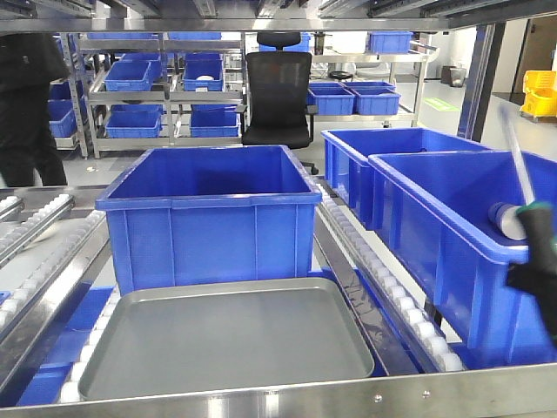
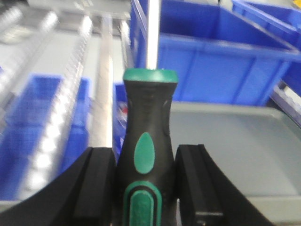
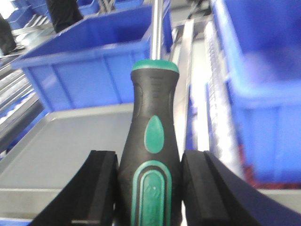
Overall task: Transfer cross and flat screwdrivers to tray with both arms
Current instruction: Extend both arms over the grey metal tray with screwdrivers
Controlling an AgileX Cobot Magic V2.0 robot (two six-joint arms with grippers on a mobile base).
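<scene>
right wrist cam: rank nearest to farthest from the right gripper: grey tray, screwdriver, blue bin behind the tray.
From the right gripper:
1. screwdriver, handle clamped between the fingers.
2. grey tray, just ahead, to the left.
3. blue bin, beyond the tray's far rim, upper left.
</scene>
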